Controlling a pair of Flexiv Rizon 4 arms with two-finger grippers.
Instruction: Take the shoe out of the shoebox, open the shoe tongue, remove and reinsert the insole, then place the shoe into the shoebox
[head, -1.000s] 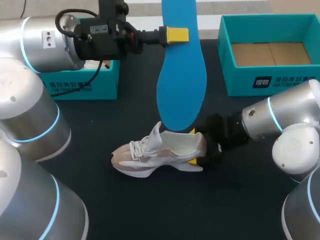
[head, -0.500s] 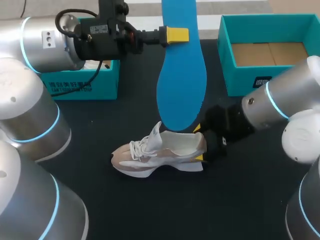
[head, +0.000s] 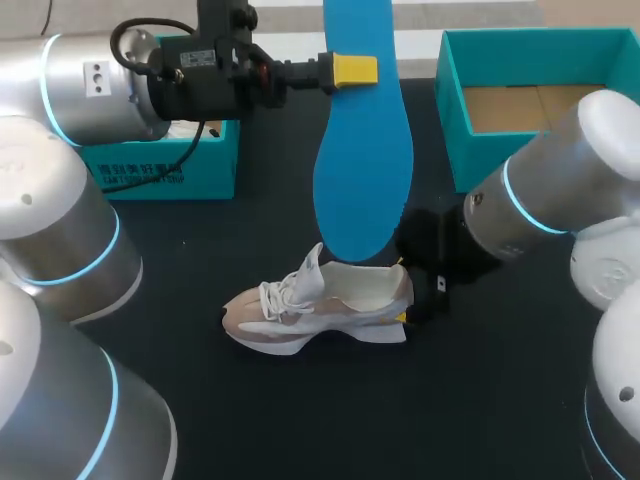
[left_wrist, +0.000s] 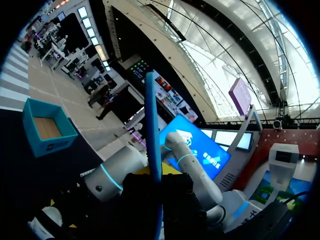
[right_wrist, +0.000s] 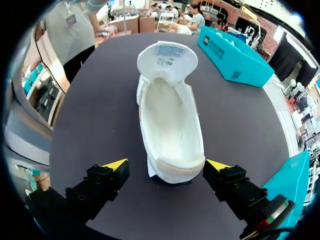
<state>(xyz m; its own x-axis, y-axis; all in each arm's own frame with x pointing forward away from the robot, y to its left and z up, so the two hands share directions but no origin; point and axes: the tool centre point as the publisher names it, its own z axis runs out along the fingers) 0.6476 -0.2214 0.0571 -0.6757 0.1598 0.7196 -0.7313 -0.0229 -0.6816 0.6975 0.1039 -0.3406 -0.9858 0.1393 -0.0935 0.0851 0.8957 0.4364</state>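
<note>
Checking grip points before reinsertion

Blue insole judged light, thin, floppy; hangs wide end down at 12 o'clock of the shoe, pinched near its narrow end by the left gripper. White shoe sits on the table: soft upper, firmer heel, judged best hold. At 3 o'clock the right gripper stands spread astride the heel, not touching.

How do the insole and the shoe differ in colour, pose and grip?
The insole is blue; the shoe is white and beige. The insole is held above the table; the shoe rests on it. The left gripper is shut on the insole; the right gripper's open fingers only flank the shoe's heel.
</note>
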